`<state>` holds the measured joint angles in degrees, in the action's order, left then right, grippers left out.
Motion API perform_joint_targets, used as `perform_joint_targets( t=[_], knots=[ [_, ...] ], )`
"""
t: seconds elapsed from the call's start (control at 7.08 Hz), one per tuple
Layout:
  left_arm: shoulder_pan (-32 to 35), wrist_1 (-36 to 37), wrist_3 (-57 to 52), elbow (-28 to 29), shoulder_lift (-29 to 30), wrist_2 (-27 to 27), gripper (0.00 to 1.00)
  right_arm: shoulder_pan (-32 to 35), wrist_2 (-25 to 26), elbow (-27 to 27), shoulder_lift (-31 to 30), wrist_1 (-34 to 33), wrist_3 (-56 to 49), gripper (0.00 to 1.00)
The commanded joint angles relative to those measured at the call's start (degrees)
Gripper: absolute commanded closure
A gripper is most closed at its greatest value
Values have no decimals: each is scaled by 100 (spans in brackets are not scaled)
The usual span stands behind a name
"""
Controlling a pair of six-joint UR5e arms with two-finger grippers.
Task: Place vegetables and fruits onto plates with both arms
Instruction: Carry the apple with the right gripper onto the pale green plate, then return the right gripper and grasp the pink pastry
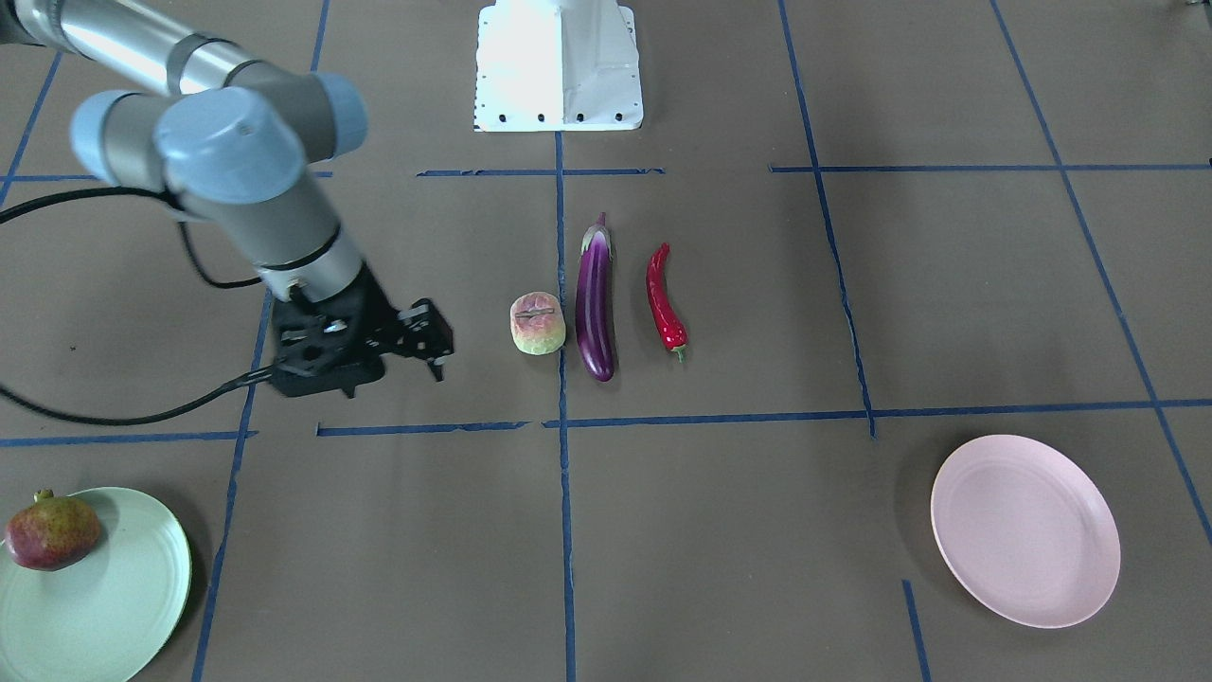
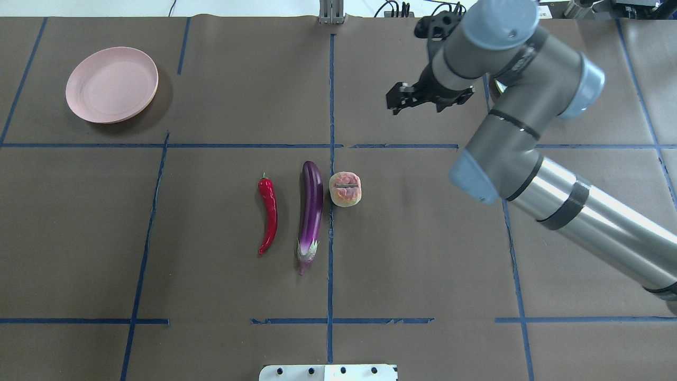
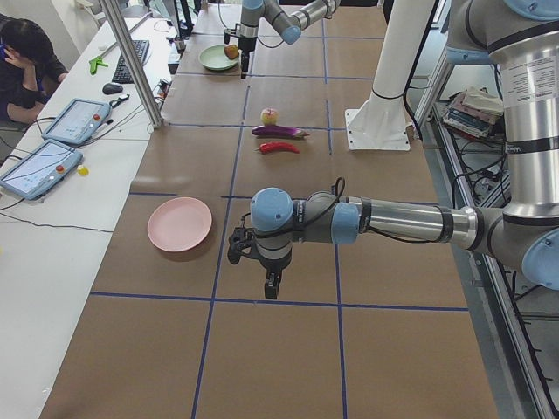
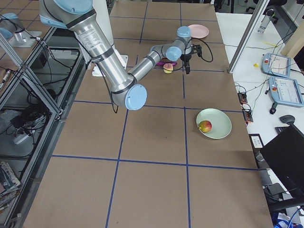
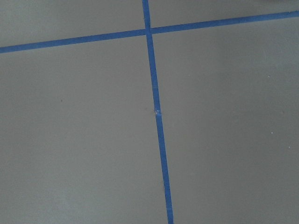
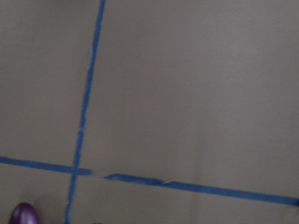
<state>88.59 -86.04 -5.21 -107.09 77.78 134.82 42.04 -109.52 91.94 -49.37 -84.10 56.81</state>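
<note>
The peach (image 1: 537,324), the purple eggplant (image 1: 595,303) and the red chili (image 1: 663,301) lie side by side at the table's middle. The pomegranate (image 1: 52,532) sits on the mint green plate (image 1: 114,587). The pink plate (image 1: 1025,530) is bare. My right gripper (image 1: 417,355) hangs open and empty above the table, between the green plate and the peach, apart from both. It also shows in the overhead view (image 2: 418,106). My left gripper (image 3: 271,284) hovers high beside the pink plate (image 3: 179,223); I cannot tell whether it is open or shut.
The white robot base (image 1: 559,66) stands at the table's edge behind the row of produce. Blue tape lines (image 1: 563,474) mark a grid on the brown table. An operator (image 3: 26,65) with tablets sits at a side desk, behind a metal post (image 3: 131,61).
</note>
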Motion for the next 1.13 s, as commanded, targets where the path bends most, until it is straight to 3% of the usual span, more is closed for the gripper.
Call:
perform_joint_targets(
  t=[0.0,0.28,0.99],
  knots=[
    [0,0,2,-5,9,0,0,-1255,1228,-27,700,-677,1022,0],
    [-9,8,2,4,0,0,0,-1628,1617,-166,648,-660,1140,0],
    [-9,8,2,4,0,0,0,-1673,1636,-729,604,-607,1069,1]
  ],
)
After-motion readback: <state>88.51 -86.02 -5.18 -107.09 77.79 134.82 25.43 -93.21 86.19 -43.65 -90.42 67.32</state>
